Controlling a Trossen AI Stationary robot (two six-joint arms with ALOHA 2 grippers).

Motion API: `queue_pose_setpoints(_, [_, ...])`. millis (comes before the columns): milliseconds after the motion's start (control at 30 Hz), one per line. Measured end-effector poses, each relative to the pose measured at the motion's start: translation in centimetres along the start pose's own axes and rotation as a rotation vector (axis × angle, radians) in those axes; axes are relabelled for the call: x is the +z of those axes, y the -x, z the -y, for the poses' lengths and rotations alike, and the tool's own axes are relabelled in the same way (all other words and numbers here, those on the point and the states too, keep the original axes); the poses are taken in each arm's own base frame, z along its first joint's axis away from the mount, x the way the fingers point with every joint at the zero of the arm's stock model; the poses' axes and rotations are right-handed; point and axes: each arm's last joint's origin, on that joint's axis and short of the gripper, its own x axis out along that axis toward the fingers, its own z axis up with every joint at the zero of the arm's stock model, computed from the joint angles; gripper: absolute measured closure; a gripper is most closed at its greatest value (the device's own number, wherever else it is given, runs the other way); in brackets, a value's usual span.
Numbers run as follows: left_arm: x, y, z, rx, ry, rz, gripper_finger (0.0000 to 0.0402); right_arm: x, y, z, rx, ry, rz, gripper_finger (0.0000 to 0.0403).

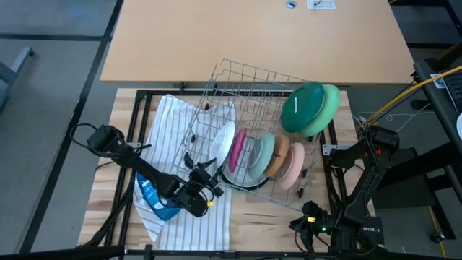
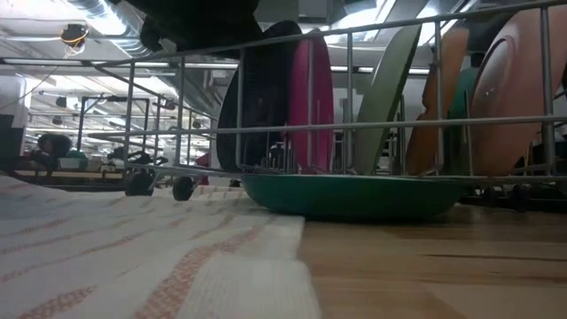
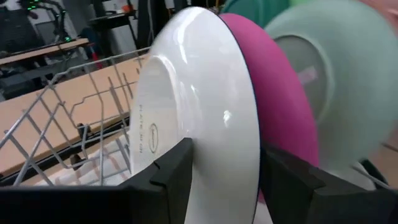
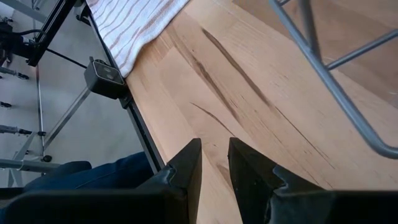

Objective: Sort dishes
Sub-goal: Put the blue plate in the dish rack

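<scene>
White plate (image 3: pixel 205 112) between open left gripper (image 3: pixel 225 177) fingers

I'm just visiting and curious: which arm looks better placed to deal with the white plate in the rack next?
The left. Its gripper already has its fingers open on either side of the white plate standing in the wire rack. The right gripper waits over bare table at the near edge, holding nothing.

Grey wire rack (image 1: pixel 245 115) sits tilted at table ctr, partly on striped cloth (image 1: pixel 180 180). Cloth runs to 7 o'clock. Blue plastic pouch (image 1: pixel 153 198) lies on cloth, 8 o'clock of rack.
</scene>
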Motion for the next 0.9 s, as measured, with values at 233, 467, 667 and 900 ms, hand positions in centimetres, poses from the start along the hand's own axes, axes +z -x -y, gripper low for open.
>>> queue_pose_setpoints(233, [-0.3,0.0,-0.2,0.005,0.007,-0.009,0.0244,0.0,0.0,0.0,0.000,0.000,0.000,0.0318])
queue_pose_setpoints(467, [-0.2,-0.8,-0.4,0.034,0.058,-0.007,0.0244,0.0,0.0,-0.1,0.008,-0.007,-0.003,0.0318])
queue_pose_setpoints(667, [-0.1,-0.9,-0.4,0.039,0.078,-0.003,0.0244,-0.1,0.0,-0.1,0.002,-0.008,-0.021,0.0318])
queue_pose_setpoints(900, [0.8,0.0,-0.5,-0.001,0.133,-0.002,0.0244,-0.1,0.0,-0.1,-0.001,-0.006,-0.031,0.0318])
